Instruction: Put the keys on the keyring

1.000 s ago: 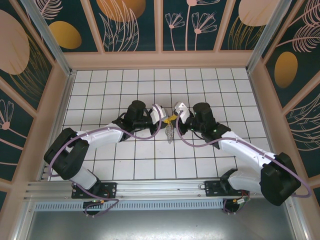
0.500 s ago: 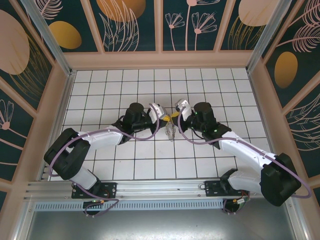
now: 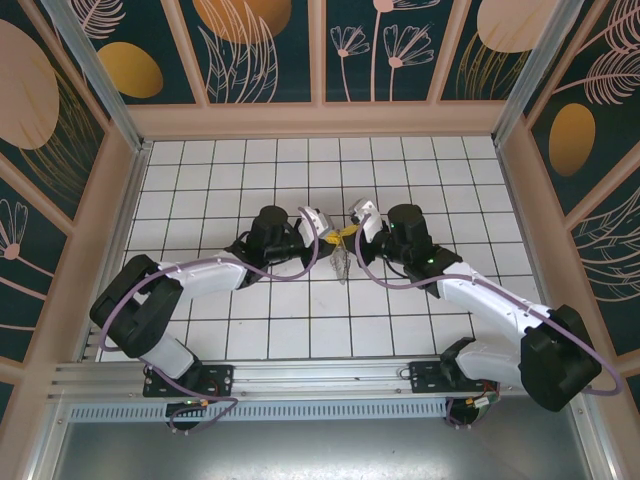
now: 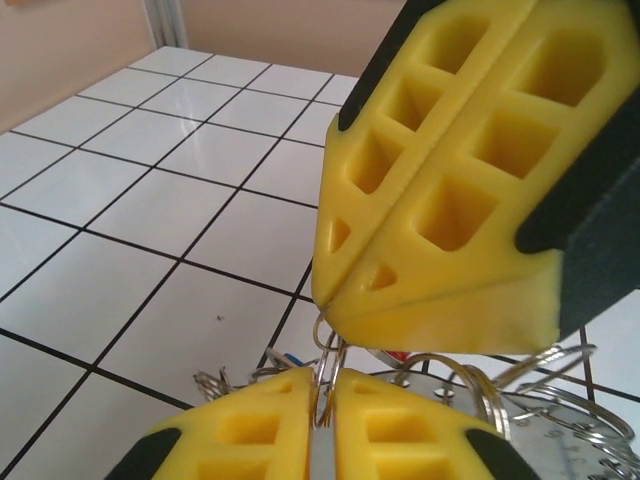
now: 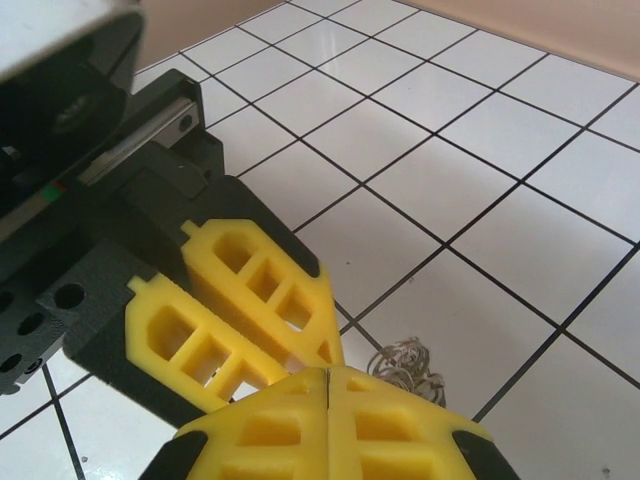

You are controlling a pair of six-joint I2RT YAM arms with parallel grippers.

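Over the middle of the tiled floor my two grippers meet tip to tip. In the left wrist view a small wire loop of the keyring stands in the narrow slit between my left gripper pads, which stand loosely round it. My right gripper comes in from above, shut, with the same loop coming out of its tip. Behind the fingers peek a red tag and a bluish tag of the keys. From above, the keyring hangs in a bunch under the left gripper and right gripper. In the right wrist view, bunched loops lie past my shut right gripper.
White tiled floor stretches all round, fenced by wooden walls. Both arms reach inward from the near rail. Open floor lies behind and to both sides of the grippers.
My left gripper's pads have parted a hair round the loop. Both grippers shifted slightly away from me between the first frame and now; the keyring bunch moved with them.
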